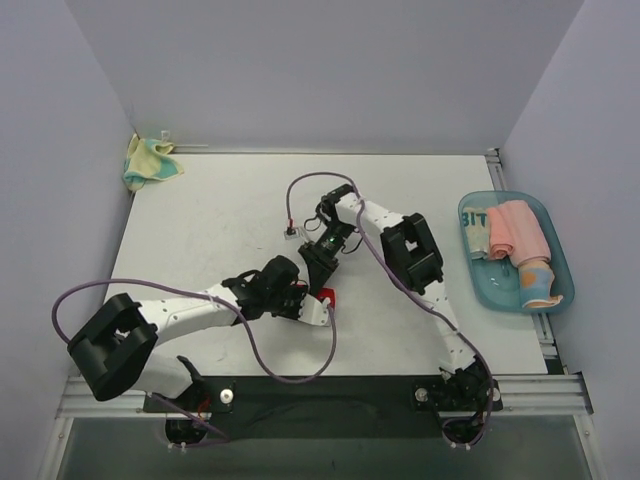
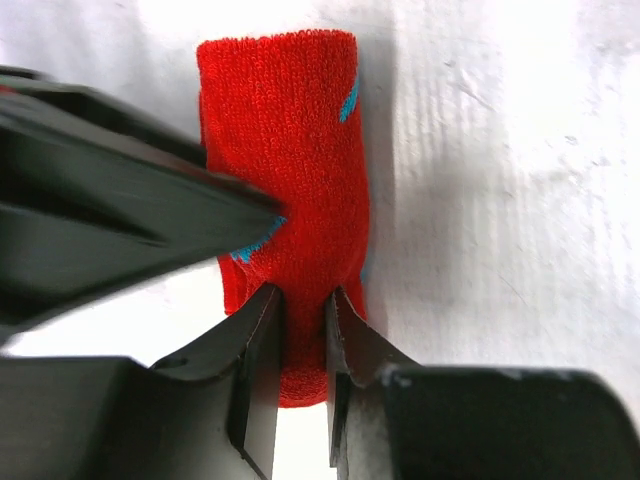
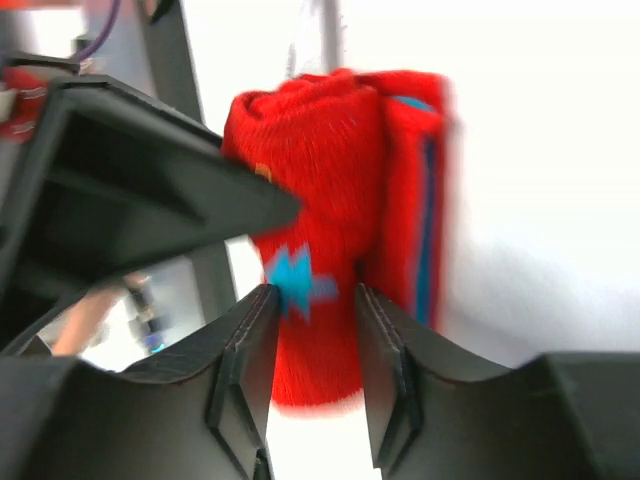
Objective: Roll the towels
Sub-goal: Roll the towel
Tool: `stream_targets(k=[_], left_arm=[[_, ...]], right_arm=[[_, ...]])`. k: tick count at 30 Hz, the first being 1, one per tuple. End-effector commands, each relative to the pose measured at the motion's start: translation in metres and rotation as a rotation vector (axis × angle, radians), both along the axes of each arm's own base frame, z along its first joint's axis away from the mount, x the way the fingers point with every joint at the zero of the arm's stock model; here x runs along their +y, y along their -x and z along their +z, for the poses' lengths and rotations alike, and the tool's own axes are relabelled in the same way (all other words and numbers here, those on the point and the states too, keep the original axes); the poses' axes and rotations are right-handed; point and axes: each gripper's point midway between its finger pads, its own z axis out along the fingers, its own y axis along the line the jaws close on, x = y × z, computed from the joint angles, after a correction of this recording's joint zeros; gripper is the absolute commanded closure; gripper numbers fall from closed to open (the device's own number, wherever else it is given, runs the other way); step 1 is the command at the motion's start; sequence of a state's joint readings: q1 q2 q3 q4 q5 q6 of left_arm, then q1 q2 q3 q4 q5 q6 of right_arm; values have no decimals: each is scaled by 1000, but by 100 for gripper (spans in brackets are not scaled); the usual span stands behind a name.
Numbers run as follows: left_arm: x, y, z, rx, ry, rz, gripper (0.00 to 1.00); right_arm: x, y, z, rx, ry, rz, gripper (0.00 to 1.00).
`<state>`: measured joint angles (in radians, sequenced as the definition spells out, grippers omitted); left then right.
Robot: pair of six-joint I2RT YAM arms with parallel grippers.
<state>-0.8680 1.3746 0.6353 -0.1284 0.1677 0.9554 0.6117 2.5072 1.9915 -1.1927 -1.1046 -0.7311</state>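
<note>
The left gripper (image 2: 303,292) pinches the red towel (image 2: 290,140) roll between narrow jaws. The right gripper (image 3: 315,290) is wider, hold unclear. A weak pinch could let it unroll.

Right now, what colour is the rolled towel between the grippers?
Towel: red with blue marks; left wrist view.

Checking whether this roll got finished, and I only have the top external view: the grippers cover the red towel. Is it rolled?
Observer: Yes; the left wrist view shows the red towel as a compact roll lying on the table.
Operator: What holds it?
Observer: The left gripper has its fingers close together, red cloth filling the gap at one end of the roll.
Operator: And the other arm?
Observer: The right gripper straddles the roll with its jaws apart; that view is blurred, so whether it grips is unclear.
</note>
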Motion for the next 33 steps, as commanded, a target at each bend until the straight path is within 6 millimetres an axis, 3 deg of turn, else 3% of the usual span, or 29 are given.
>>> stream_targets(k=[1,6,7,9,11,13,14,15,16,18,19,22,23,25,27,28,33], left_arm=[[46,59,-34,324,-229,-28,97],[47,68,-28,571,-246,7,99],[44,62,-19,607,-236,23,99],[48,57,-21,719,-230,67,99],[42,35,-11,757,-187,97,99],[42,37,-16,876,-197,101,98],[36,17,-9,873,-159,116,98],[36,15,-21,935,-175,132,98],[35,14,-19,989,-175,144,98],[30,-4,-26,1041,-161,167,97],[31,-4,-27,1078,-167,178,97],[28,-16,-33,1148,-161,200,96],[27,-20,-33,1162,-153,201,96],[25,-22,-36,1204,-152,209,96],[23,-21,-39,1231,-153,213,96],[22,-22,-39,1238,-144,216,96],[24,-14,-44,1303,-153,200,95]], right_arm=[[-17,-52,61,-254,-38,-109,63],[-53,-86,108,-406,-45,-251,60],[-62,-87,121,-466,-52,-276,60],[-78,-96,130,-543,-45,-346,60],[-99,-82,136,-623,2,-364,60],[-114,-78,152,-760,22,-385,61],[-122,-66,142,-760,47,-384,61],[-126,-61,142,-783,49,-389,62],[-129,-56,157,-848,27,-400,62],[-136,-41,149,-864,59,-394,64],[-134,-30,159,-904,42,-377,65],[-134,-10,147,-1008,104,-295,65],[-119,4,142,-1043,92,-221,65],[-115,4,126,-1127,144,-172,64],[-97,10,118,-1188,149,-98,62],[-92,0,113,-1235,189,-87,62],[-45,1,99,-1373,161,64,56]])
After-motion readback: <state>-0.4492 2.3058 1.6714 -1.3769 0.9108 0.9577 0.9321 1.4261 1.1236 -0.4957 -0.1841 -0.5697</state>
